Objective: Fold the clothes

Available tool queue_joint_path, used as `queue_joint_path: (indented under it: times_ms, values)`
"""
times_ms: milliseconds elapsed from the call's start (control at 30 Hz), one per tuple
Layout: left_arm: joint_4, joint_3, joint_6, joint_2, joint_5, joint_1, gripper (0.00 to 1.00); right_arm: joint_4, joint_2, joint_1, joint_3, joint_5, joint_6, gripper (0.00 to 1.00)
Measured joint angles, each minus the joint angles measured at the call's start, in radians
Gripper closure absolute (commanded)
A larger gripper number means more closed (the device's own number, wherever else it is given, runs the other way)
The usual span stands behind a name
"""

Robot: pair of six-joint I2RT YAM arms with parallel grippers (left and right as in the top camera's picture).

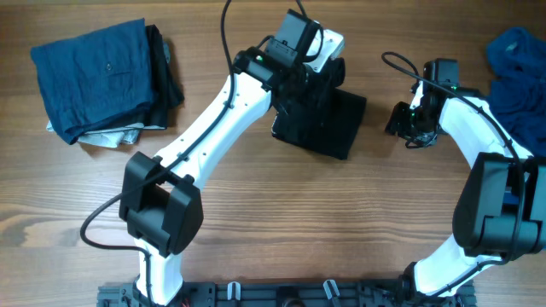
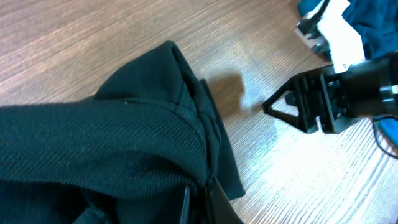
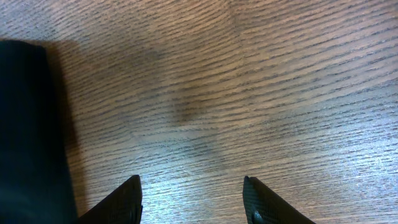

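Observation:
A black garment (image 1: 328, 119) lies folded into a small rectangle at the middle of the table's far side. My left gripper (image 1: 316, 89) is holding its far edge up. In the left wrist view that gripper (image 2: 199, 193) is shut on a bunched ridge of the black fabric (image 2: 112, 143). My right gripper (image 1: 408, 128) hovers over bare wood just right of the garment, open and empty. The right wrist view shows its fingertips (image 3: 130, 196) spread wide above the table, with the black garment's edge (image 3: 25, 137) at the left.
A stack of folded clothes (image 1: 98, 77), blue on top with black beneath, sits at the far left. A loose pile of blue clothes (image 1: 520, 77) lies at the far right, behind the right arm. The wooden table (image 1: 281, 213) shows bare in front.

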Motion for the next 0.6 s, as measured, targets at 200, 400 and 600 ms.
queue_joint_path:
  times_ms: [200, 400, 600]
  values:
    - [0.024, 0.008, 0.000, 0.053, -0.018, -0.020, 0.90, -0.002, 0.000, 0.000, 0.000, 0.000, 0.000, 0.46]
    - [0.026, 0.008, 0.010, 0.146, -0.014, -0.034, 0.37, 0.003, 0.000, 0.000, 0.000, 0.000, -0.002, 0.39]
    - [0.121, 0.009, 0.014, 0.150, 0.122, -0.073, 0.17, 0.035, -0.006, 0.000, 0.016, -0.036, -0.046, 0.34]
